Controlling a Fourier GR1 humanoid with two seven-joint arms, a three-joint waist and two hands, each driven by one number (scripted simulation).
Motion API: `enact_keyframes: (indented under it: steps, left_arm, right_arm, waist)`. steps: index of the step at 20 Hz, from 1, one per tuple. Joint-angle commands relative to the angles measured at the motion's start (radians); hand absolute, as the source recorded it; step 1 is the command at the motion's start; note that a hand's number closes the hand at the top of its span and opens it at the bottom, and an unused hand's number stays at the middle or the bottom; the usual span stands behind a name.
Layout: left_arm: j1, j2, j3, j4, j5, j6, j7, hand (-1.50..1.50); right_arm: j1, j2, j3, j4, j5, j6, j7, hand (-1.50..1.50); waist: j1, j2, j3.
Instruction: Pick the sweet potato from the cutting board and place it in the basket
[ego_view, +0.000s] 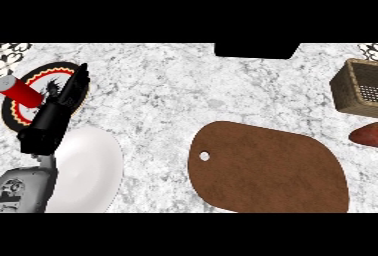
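Wicker basket (356, 86) sits right of the board (269, 170), nothing visible inside. Sweet potato (365, 135) lies on the counter (184, 90) between them. My left hand (65, 97), fingers straight, hovers far left over a patterned plate (26, 107) holding a red cylinder (21, 91).

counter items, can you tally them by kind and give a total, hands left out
plates: 2 (white plate, patterned plate)
cutting board: 1
basket: 1
sweet potato: 1
red cylinder: 1
black object: 1
total: 7
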Motion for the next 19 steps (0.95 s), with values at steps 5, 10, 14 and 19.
enact_keyframes:
  steps: [5, 10, 14, 19]
  left_arm:
    - [-0.004, 0.007, 0.009, 0.001, 0.012, -0.015, 0.005, 0.00]
    - [0.024, 0.003, 0.011, -0.003, 0.005, -0.005, -0.035, 0.00]
    - [0.012, -0.005, 0.001, 0.008, 0.005, -0.010, -0.022, 0.00]
    - [-0.015, 0.007, 0.016, -0.007, 0.009, -0.008, -0.006, 0.00]
  right_arm:
    - [-0.132, 0.028, -0.170, 0.196, -0.183, 0.158, 0.044, -1.50]
    - [-0.181, -0.017, -0.311, 0.352, -0.290, 0.026, 0.226, -1.50]
    - [-0.196, -0.065, -0.368, 0.408, -0.338, -0.057, 0.312, -1.50]
    - [-0.138, -0.142, -0.414, 0.437, -0.384, -0.082, 0.312, -1.50]
  waist:
    - [-0.001, -0.004, 0.000]
    - [0.016, 0.008, 0.001]
    - [0.018, 0.014, 0.003]
    - [0.012, 0.022, 0.010]
